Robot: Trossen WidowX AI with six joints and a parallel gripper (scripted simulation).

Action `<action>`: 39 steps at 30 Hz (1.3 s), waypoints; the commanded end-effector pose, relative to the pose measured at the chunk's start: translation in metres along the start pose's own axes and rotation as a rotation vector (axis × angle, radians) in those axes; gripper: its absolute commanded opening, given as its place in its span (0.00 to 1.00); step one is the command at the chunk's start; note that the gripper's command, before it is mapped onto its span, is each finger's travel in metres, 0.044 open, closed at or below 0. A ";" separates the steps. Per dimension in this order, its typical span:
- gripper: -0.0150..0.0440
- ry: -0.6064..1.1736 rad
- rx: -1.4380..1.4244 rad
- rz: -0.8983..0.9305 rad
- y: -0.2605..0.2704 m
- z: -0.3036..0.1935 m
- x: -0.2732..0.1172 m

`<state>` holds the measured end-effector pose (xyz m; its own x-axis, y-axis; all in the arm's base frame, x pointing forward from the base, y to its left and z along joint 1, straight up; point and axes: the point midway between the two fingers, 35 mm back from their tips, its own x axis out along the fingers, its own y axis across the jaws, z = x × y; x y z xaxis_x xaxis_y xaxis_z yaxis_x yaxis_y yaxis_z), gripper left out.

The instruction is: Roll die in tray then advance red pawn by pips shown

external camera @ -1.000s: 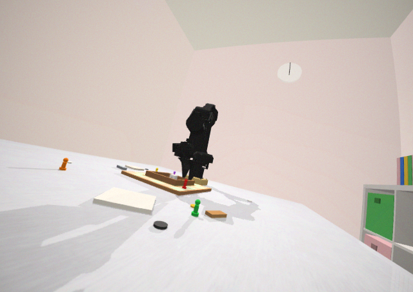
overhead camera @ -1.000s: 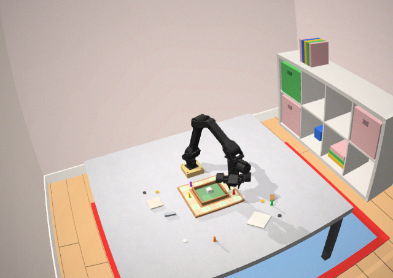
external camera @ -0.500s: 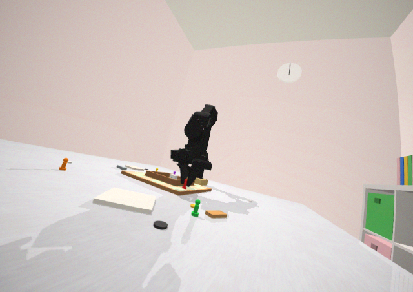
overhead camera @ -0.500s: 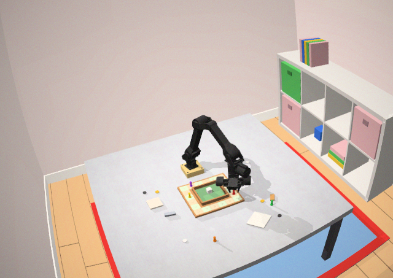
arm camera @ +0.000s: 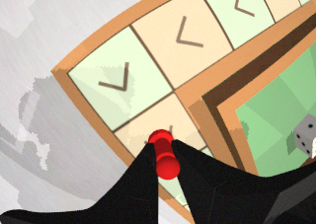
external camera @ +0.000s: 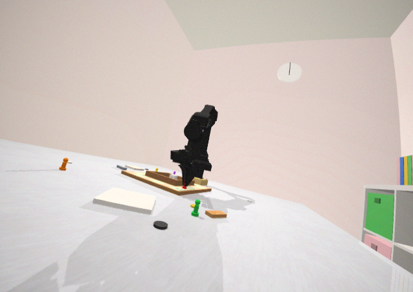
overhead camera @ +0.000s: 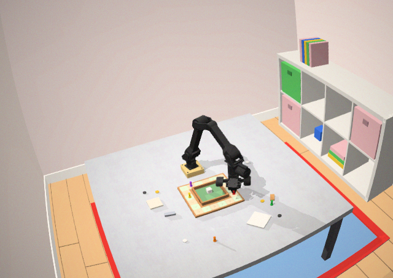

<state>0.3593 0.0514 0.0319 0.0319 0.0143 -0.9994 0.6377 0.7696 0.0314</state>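
I am clamping my gripper (arm camera: 162, 148) on the small glossy red pawn (arm camera: 165, 155), which is standing upright on a cream board square (arm camera: 150, 125).

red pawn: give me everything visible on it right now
The red pawn is small, glossy and plastic-looking, with a rounded head over a narrower body. It stands on a track square at the board's outer edge, just outside the tray's brown wall, near a corner. The black end effector is shut on it, one finger on each side. Its base is hidden, so whether it is lifted is unclear.
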 end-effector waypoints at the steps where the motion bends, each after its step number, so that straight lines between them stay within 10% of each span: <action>1: 0.25 -0.004 0.006 -0.002 0.000 0.001 -0.003; 23: 0.25 -0.005 0.005 -0.003 0.001 0.003 -0.123; 39: 0.25 -0.001 -0.001 -0.005 -0.021 -0.026 -0.120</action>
<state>0.3313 0.0501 0.1532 0.0293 0.0138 -0.9995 0.6362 0.7710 0.0293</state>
